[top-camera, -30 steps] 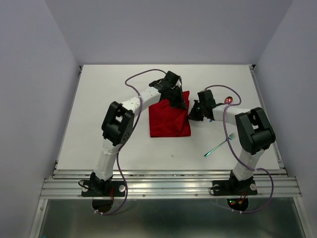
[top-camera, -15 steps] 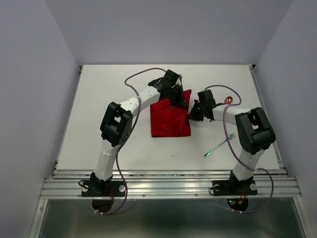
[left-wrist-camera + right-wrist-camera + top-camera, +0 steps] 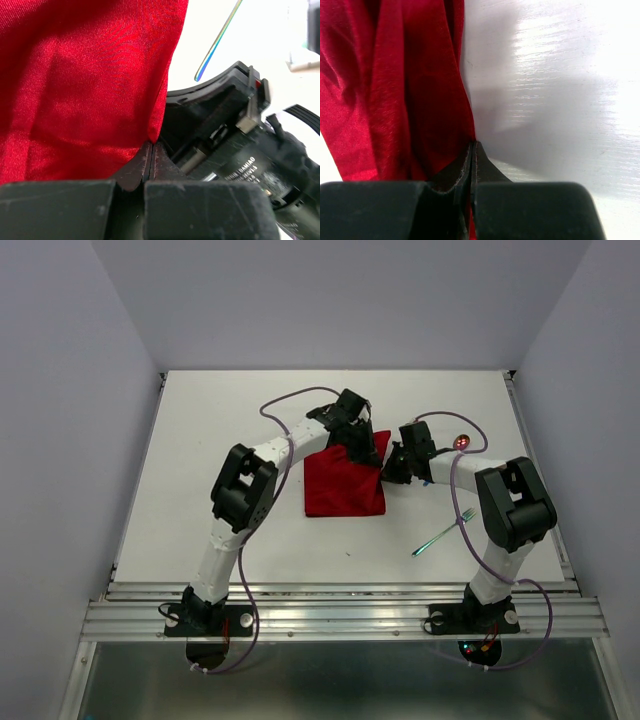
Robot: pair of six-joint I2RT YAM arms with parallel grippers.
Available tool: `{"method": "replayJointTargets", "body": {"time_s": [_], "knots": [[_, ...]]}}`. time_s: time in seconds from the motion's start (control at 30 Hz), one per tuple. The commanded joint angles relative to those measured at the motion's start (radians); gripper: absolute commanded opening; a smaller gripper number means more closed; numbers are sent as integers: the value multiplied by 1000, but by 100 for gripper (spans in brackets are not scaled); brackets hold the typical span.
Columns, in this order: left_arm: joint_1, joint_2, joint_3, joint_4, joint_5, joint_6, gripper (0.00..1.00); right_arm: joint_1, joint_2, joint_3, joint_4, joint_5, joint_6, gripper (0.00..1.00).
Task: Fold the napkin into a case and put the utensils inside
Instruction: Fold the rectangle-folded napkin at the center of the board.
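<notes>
Since a second ago the left arm has swung a little to the right, carrying the left hand [image 3: 364, 446] and the pinched far right corner of the napkin [image 3: 340, 485] closer to the right hand [image 3: 394, 466]. The napkin lies mid-table as a folded red panel, nearly as wide as it is deep, its edges roughly square to the table [image 3: 200, 460] sides; only that far right corner is drawn up. Both hands meet at this corner, the left reaching in from the far side and the right from the right edge.

In the left wrist view the left hand [image 3: 151, 150] has its fingers together on a fold of the napkin [image 3: 85, 85]. The right hand [image 3: 472, 150] is likewise clamped on the napkin [image 3: 395, 90] edge.

The fork [image 3: 445, 532] lies diagonally near the right arm, tines far-right and handle near-left, well apart from the cloth. The spoon [image 3: 462, 441] bowl shows just beyond the right arm.
</notes>
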Motion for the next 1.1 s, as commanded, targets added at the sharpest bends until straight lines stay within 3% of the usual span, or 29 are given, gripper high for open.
{"method": "replayJointTargets", "body": {"time_s": [0.0,0.07,0.13,0.17,0.33,0.6,0.73,0.93,1.07], "knots": [[-7,1,35,13,1,-14,0,2,-22,-29,-56,48,-3,1],[-7,9,42,7,3,-15,4,2,-24,-32,-55,46,-5,1],[-7,10,40,6,3,-16,22,2,-28,-32,-55,51,-3,2],[-5,3,34,10,1,-15,37,2,-30,-35,-56,54,-3,2],[-7,-43,26,12,-28,-1,56,2,-48,-35,-76,80,-9,9],[-1,-137,42,-40,-107,51,57,2,-131,-9,-180,221,-72,24],[16,-208,9,-56,-153,79,55,2,-198,-9,-234,293,-100,26],[77,-327,-161,-27,-173,107,53,2,-270,-3,-263,218,-112,27],[125,-383,-343,36,-155,113,51,89,-271,49,-270,229,-112,28]]}}
